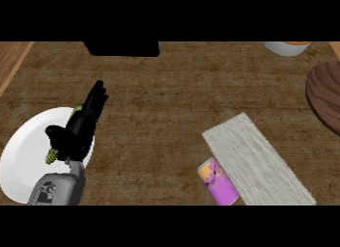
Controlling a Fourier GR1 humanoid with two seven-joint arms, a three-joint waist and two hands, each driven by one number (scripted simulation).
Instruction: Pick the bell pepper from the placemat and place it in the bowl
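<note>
Left hand (77,130) sits over the white bowl (16,149) at near left. Its fingers are stretched straight toward the far side with the thumb spread, not curled round anything. The green bell pepper (51,155) lies in the bowl under the palm, mostly hidden. The grey placemat (255,159) is at near right, with a purple can (219,184) just beside its left edge.

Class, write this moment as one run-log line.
left hand open above white bowl | bell pepper beneath hand, off placemat | right hand not in view
</note>
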